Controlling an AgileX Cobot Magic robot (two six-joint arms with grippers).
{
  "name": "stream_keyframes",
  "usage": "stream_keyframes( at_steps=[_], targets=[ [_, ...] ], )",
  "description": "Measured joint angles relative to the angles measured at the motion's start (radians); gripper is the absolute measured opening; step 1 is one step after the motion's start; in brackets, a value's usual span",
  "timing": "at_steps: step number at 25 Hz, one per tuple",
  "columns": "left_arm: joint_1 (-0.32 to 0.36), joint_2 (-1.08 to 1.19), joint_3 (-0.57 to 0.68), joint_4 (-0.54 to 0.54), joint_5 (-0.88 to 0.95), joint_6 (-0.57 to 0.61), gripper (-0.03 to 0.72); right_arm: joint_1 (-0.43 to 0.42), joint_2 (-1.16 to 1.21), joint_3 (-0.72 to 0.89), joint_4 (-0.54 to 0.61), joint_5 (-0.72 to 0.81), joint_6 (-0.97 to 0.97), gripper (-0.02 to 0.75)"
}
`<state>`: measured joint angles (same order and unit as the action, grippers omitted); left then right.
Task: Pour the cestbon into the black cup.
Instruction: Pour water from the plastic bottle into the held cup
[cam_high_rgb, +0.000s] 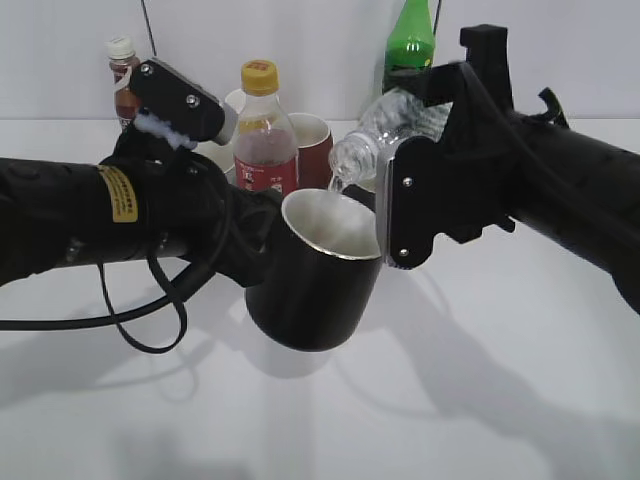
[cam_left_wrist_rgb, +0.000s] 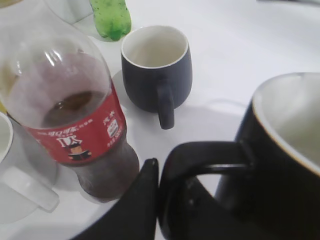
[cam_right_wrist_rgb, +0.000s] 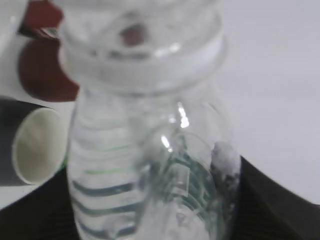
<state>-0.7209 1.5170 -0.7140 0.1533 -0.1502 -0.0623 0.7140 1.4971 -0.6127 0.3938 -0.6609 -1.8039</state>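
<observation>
The black cup (cam_high_rgb: 315, 300) is glossy with a white inside. It is held up off the table at the centre. My left gripper (cam_high_rgb: 255, 250) is shut on its loop handle (cam_left_wrist_rgb: 210, 150), and the cup fills the right of the left wrist view (cam_left_wrist_rgb: 280, 165). My right gripper (cam_high_rgb: 420, 190) is shut on the cestbon (cam_high_rgb: 385, 130), a clear ribbed bottle with no cap. The bottle is tilted down to the left, with its mouth just over the cup's far rim. A thin stream of water seems to run from the mouth into the cup. The cestbon fills the right wrist view (cam_right_wrist_rgb: 145, 150).
Behind the cup stand a yellow-capped red-label cola bottle (cam_high_rgb: 264, 140), a reddish mug (cam_high_rgb: 312, 150), a tall green soda bottle (cam_high_rgb: 410, 40) and a small brown bottle (cam_high_rgb: 122, 80). A dark grey-blue mug (cam_left_wrist_rgb: 157, 70) and a white mug (cam_left_wrist_rgb: 15, 185) stand close to the cola bottle.
</observation>
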Motion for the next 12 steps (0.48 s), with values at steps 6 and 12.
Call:
stream_keyframes(
  at_steps=[6,12],
  targets=[
    [0.000,0.000,0.000,0.001,-0.015,0.000,0.055,0.000,0.000,0.000,0.023,-0.016,-0.051,0.494],
    [0.000,0.000,0.000,0.003,-0.021,0.000,0.055,0.000,0.000,0.000,0.066,-0.020,-0.066,0.494]
  ],
)
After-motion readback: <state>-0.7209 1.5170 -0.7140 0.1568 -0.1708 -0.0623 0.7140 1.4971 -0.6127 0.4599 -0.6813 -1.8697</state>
